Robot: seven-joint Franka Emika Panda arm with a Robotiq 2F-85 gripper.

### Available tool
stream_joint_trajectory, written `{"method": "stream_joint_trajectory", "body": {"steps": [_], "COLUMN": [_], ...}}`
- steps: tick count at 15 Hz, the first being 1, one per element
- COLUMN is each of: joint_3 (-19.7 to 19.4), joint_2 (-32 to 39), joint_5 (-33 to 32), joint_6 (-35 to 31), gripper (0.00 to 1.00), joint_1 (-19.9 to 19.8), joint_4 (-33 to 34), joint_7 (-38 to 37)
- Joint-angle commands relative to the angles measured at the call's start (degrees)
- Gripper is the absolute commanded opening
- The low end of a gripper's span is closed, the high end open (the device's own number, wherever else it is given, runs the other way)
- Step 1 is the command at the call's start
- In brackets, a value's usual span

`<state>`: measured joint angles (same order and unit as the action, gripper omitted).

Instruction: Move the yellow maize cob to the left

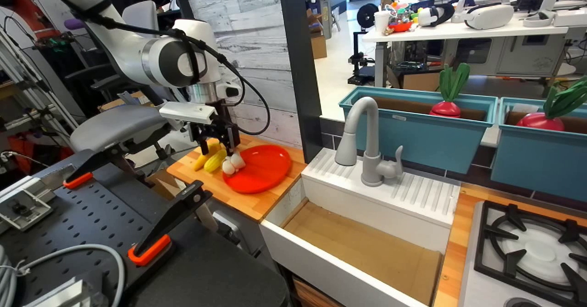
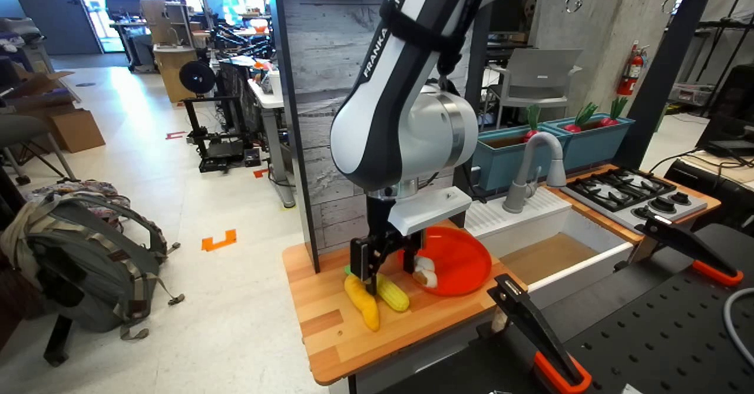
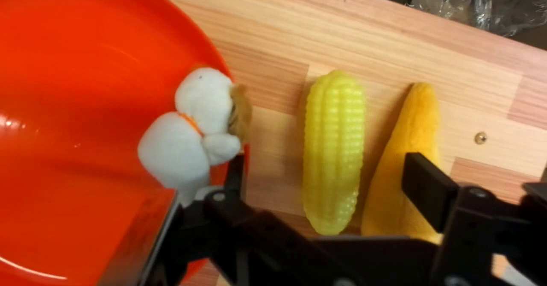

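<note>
The yellow maize cob lies on the wooden counter, between the red plate and the larger orange-yellow piece. The cob shows in both exterior views, partly behind the gripper in places. My gripper is open and pointing down over the cob. It also shows in both exterior views. In the wrist view one finger is on the plate side of the cob, near a white plush toy. The other finger is over the orange-yellow piece. Nothing is held between the fingers.
The round red plate lies beside the cob, with the white plush toy at its rim. A white sink with a grey faucet stands past the plate. A plank wall rises behind the counter.
</note>
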<state>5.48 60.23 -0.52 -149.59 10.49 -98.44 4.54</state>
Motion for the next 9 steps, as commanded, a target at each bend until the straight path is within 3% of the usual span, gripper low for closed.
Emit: {"method": "stream_joint_trajectory", "body": {"steps": [1, 9], "joint_3": [-0.7, 0.9], "joint_2": [0.5, -7.9], "joint_5": [-1.3, -1.0], "joint_6": [1.9, -0.7], "gripper": [1.0, 1.0], "joint_1": [0.7, -0.4], "joint_4": [1.4, -6.4], "joint_7": [-1.5, -0.4]}}
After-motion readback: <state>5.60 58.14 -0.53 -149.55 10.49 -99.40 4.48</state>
